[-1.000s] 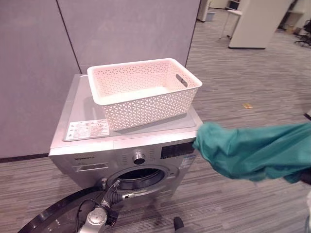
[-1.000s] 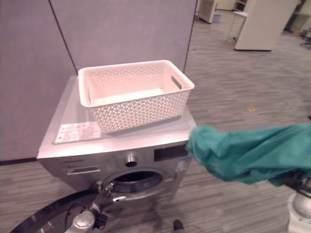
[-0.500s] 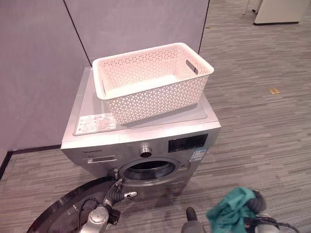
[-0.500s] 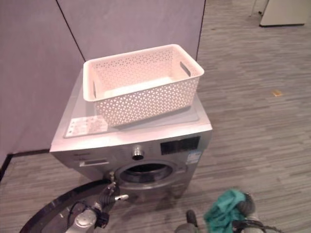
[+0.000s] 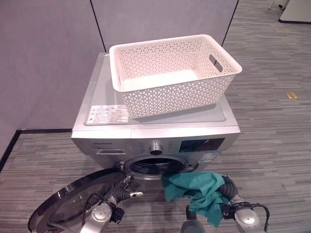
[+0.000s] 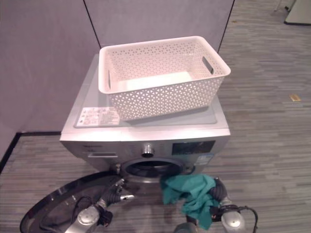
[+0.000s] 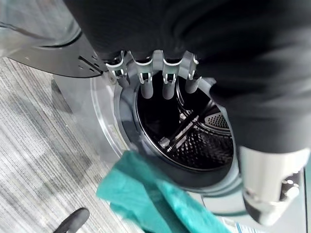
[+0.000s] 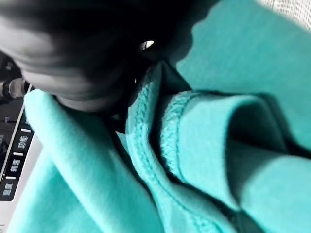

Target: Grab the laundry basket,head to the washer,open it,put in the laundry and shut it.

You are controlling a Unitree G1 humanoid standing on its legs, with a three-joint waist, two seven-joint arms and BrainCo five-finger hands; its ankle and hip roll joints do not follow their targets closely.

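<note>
The silver washer (image 5: pixel 204 116) stands before me with its round door (image 5: pixel 73 204) swung open to the lower left. An empty white laundry basket (image 5: pixel 170 99) sits on its top. A teal cloth (image 5: pixel 194 187) hangs from my right hand (image 5: pixel 228 187) just below and right of the drum opening (image 5: pixel 155 166), its upper edge at the rim. The right wrist view has the cloth (image 8: pixel 233 145) bunched against the hand. My left hand (image 5: pixel 124 191) is low between door and opening, open, its fingers (image 7: pixel 167 82) straight toward the dark drum (image 7: pixel 194 136).
A grey partition wall (image 5: pixel 48 58) stands right behind and left of the washer. Striped carpet floor (image 5: pixel 272 131) stretches to the right, with a small yellow scrap (image 5: pixel 291 95) on it.
The camera has shifted. My right hand brought the teal cloth down from mid-air at the right to the washer's opening. The left hand stays by the open door.
</note>
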